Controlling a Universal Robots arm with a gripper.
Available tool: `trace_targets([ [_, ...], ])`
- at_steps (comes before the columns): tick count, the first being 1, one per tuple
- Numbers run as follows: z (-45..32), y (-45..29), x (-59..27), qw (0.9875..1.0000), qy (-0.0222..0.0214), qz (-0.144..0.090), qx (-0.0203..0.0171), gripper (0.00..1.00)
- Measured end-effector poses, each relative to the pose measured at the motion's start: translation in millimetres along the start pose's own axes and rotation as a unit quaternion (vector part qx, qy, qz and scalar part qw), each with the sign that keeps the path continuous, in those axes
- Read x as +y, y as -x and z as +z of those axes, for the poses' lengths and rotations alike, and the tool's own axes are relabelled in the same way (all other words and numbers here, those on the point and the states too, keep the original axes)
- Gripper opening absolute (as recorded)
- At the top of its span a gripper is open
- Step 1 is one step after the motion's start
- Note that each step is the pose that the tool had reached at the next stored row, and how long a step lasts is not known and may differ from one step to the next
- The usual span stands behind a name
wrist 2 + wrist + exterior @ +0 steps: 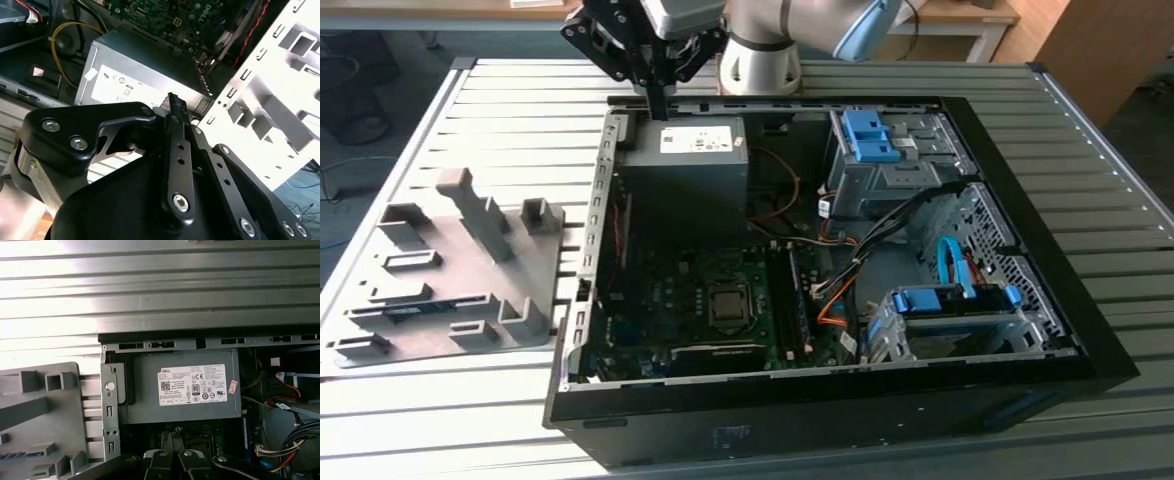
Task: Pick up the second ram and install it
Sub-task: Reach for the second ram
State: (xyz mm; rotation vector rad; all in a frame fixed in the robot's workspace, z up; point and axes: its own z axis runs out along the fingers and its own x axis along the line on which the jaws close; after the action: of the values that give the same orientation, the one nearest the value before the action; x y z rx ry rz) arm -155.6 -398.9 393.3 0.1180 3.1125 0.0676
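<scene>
The second ram (403,314) is a thin blue-green strip lying in a slot of the grey fixture (467,270) on the exterior view's left, beside the open computer case (1014,330). In the first wrist view the ram (19,455) shows as a short bluish strip in the fixture (30,410). My gripper (656,110) hangs over the case's far wall, just above the grey power supply (687,150), far from the ram. Its fingers (172,100) are pressed together with nothing between them. In the first wrist view the gripper (172,432) points at the power supply (185,385).
Inside the case lie the green motherboard (707,300) with long black slots (794,290), bundled cables (854,270) and blue drive brackets (874,135). The case stands on a ribbed metal table (520,110). A wooden desk (961,20) stands behind.
</scene>
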Motion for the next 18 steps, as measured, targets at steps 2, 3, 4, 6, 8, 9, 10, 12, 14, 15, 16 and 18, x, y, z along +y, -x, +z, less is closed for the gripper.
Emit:
trace_targets([
  [2,-0.1,-3.2,-0.3,1.0000,0.0000,0.000,0.0000,0.10],
  [3,-0.1,-4.9,-0.4,1.0000,0.0000,0.000,0.0000,0.10],
  [4,-0.2,-6.8,-0.5,1.0000,0.0000,0.000,0.0000,0.10],
  [6,-0.3,-10.4,-0.8,1.0000,0.0000,0.000,0.0000,0.10],
  [8,-0.4,-13.9,-1.1,1.0000,0.0000,0.000,0.0000,0.10],
  [9,-0.4,-15.5,-1.2,1.0000,0.0000,0.000,0.0000,0.10],
  [10,-0.5,-17.0,-1.3,1.0000,0.0000,0.000,0.0000,0.10],
  [12,-0.5,-20.1,-1.5,1.0000,0.0000,0.000,0.0000,0.10],
  [14,-0.6,-23.2,-1.8,1.0000,0.0000,0.000,0.0000,0.10],
  [15,-0.7,-24.8,-1.9,1.0000,0.0000,0.000,0.0000,0.10],
  [16,-0.7,-26.2,-2.0,1.0000,0.0000,0.000,0.0000,0.10],
  [18,-0.8,-29.5,-2.2,1.0000,0.0000,0.000,0.0000,0.10],
])
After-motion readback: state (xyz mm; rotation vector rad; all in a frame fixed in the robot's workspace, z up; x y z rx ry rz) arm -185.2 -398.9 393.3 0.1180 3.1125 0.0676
